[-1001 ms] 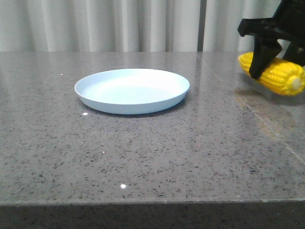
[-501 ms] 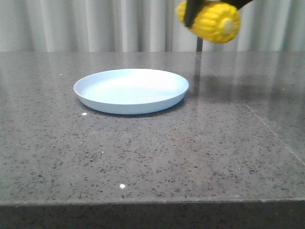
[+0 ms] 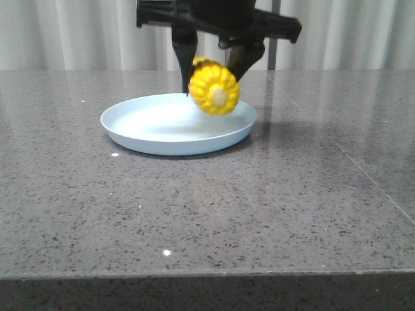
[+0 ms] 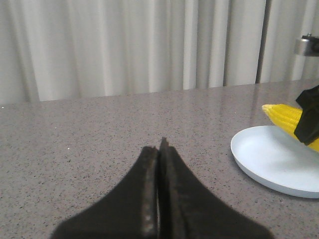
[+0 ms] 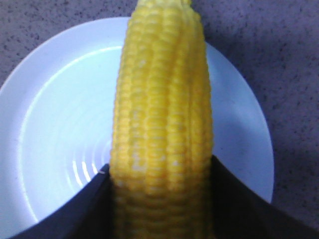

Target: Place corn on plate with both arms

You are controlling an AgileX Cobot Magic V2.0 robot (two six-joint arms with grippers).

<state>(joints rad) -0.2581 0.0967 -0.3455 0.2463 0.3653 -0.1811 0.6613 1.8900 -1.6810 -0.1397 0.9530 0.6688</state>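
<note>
While the right gripper (image 3: pixel 216 68) hung over the far middle of the worktop, its two black fingers (image 3: pixel 184 61) were clamped on the corn (image 3: pixel 214 91), one on either side of the cob! The corn was held up in the air, its pale stub end pointing toward the near edge of the worktop, just above the right part of the plate (image 3: pixel 136 137); whether it touched the plate could not be told. From the right wrist view, the cob (image 5: pixel 162 124) ran lengthwise straight across the pale blue plate (image 5: pixel 55 114), the dark fingers (image 5: pixel 239 204) pressing its flanks. Over on the left side of the worktop, the left gripper (image 4: pixel 159 149) had its fingers pressed together with nothing between them, high above the speckled grey worktop (image 4: pixel 89 134). From there the plate (image 4: pixel 264 159) and the corn's tip (image 4: pixel 284 117) showed off to one side, well apart from it.
</note>
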